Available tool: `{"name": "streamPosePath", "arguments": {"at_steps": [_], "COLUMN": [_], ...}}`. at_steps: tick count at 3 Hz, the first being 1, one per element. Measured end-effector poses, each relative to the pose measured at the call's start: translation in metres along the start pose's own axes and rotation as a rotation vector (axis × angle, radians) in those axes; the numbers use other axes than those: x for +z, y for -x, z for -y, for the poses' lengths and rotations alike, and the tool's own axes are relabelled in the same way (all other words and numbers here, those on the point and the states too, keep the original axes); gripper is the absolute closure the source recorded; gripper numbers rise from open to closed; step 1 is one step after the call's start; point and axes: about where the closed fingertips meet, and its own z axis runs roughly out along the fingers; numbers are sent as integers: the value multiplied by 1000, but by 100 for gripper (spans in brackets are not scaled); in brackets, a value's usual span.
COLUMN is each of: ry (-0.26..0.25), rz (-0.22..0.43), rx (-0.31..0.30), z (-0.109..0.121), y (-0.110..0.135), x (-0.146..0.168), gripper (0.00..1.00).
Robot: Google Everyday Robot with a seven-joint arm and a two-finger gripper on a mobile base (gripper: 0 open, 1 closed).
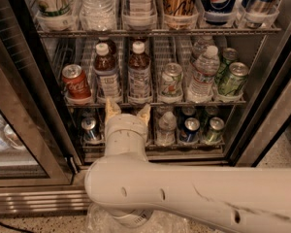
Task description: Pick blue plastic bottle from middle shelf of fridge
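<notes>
The blue plastic bottle (106, 73), with dark brown drink, a white cap and a bluish-grey label, stands upright in a left lane of the middle shelf (155, 102) of the fridge (29, 110). Its twin brown bottle (139, 74) stands just to its right. My gripper (127, 111) is open. Its two tan fingers point into the fridge just below the shelf's front edge, under the gap between the two bottles. It touches neither bottle and holds nothing. My white arm (194, 198) fills the foreground.
On the middle shelf a red cola can (76, 84) stands at the left, and a pale can (171, 79), a clear water bottle (202, 74) and green cans (233, 79) at the right. Trays of drinks sit above, cans (189, 127) below. The glass door (5, 144) stands open at the left.
</notes>
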Motion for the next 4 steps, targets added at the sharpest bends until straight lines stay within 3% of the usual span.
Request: {"name": "streamPosePath", "arguments": {"at_steps": [4], "ry": [46], "rz": [81], "rx": [-61], "z": [11], "y": [0], "x": [37], "gripper": [32]}}
